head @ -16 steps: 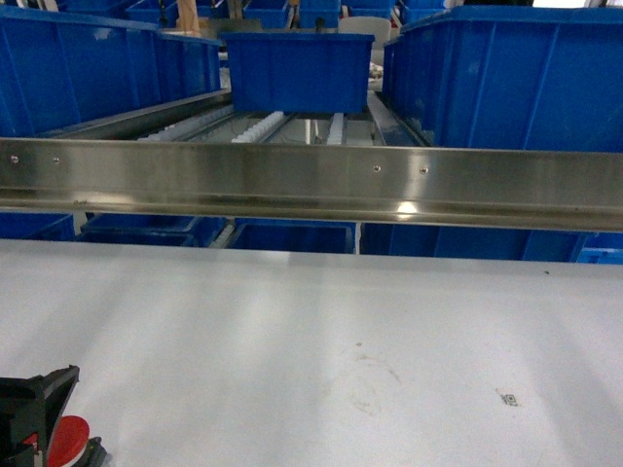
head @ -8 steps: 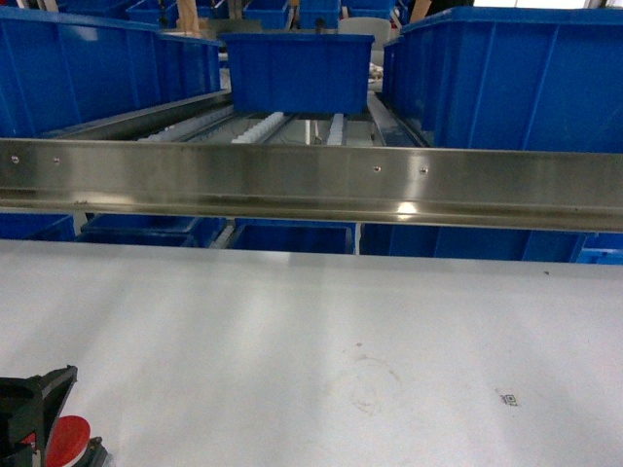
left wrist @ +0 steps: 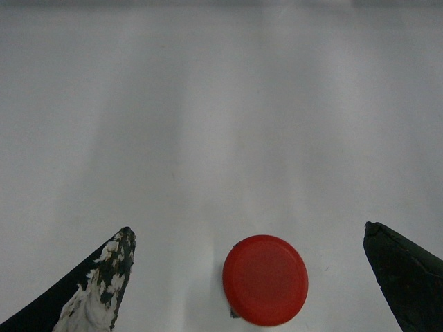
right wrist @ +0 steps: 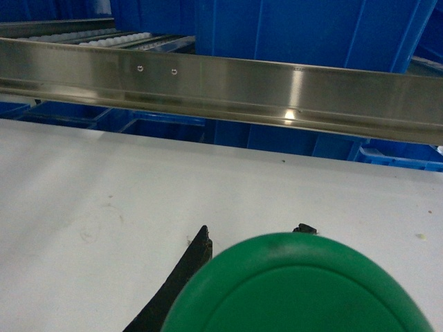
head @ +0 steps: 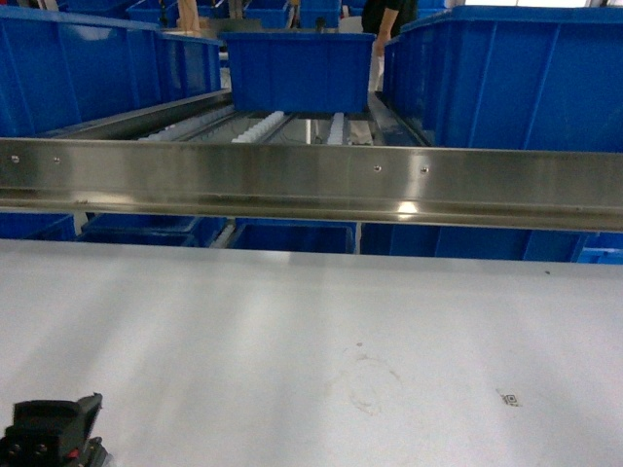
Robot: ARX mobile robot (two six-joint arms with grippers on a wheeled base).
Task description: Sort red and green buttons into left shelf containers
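1. Currently the left gripper (left wrist: 249,277) hangs over the white table (head: 321,331) with its jaws spread wide, and the red button (left wrist: 265,279) stands cap-up between them, nearer the right finger and touching neither.
2. That straddle looks meant for a side grasp on the dark body under the cap, so the fingers would need to come lower before closing.
3. From the head camera only the left gripper's black housing shows at the bottom-left corner; the red cap is hidden beneath it.
4. Close to the right wrist camera, the green button (right wrist: 304,287) fills the lower frame with one dark fingertip (right wrist: 194,259) against its edge, so the right gripper appears clamped on it, carried ready for sorting.
5. Beyond the steel rail (head: 311,180), the blue bins (head: 97,68) on the left wait; neither button has reached them.
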